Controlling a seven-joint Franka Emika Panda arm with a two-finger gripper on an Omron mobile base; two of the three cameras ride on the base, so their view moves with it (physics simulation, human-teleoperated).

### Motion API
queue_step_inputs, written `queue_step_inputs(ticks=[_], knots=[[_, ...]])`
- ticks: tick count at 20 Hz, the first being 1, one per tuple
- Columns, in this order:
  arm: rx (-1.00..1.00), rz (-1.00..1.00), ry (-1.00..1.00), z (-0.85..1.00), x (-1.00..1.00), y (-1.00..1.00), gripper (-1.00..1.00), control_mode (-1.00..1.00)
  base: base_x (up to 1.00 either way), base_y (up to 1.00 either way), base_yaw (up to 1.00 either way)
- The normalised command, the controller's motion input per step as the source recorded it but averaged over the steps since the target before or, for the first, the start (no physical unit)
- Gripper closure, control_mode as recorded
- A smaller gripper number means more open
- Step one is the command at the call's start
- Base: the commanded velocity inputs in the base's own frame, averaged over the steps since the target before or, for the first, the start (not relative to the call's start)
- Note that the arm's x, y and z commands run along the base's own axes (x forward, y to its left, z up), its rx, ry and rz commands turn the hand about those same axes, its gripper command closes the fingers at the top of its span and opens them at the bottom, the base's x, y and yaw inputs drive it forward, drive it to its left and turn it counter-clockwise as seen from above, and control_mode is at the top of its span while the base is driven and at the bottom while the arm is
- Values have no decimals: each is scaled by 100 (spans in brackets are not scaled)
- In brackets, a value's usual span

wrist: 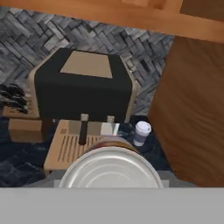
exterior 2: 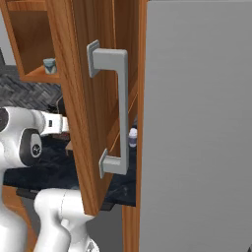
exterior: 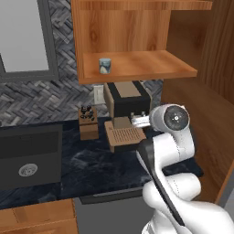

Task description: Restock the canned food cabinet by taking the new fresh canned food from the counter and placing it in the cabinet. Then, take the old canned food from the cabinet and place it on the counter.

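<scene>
The new fresh canned food (wrist: 110, 168) fills the bottom middle of the hand view, silvery top facing the camera and a reddish band just under its rim. My gripper (exterior: 138, 120) is shut on it, and the can hides the fingers. It hangs above the counter (exterior: 91, 160), in front of the coffee machine and below the cabinet (exterior: 137, 64). The old canned food (exterior: 104, 66), grey-blue, stands on the left part of the cabinet shelf; in the right base view this old can (exterior 2: 48, 65) is at the top left.
A black and tan coffee machine (wrist: 83, 87) stands under the cabinet, with a knife block (exterior: 87, 122) to its left and a pale cup (wrist: 141, 132) to its right. The open cabinet door (exterior 2: 93, 98) with a grey handle hangs close on the right. A wooden wall (exterior: 215, 105) borders the counter's right end.
</scene>
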Motion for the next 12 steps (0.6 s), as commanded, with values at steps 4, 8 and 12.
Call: queue_step_inputs(ticks=[4, 8, 12], knots=[[0, 2, -22, 100, 0, -10, 100, -100, 0, 0, 0], [1, 2, -4, 100, 0, -33, 100, -100, 0, 0, 0], [6, 2, 4, 100, 6, -44, 100, -100, 0, 0, 0]])
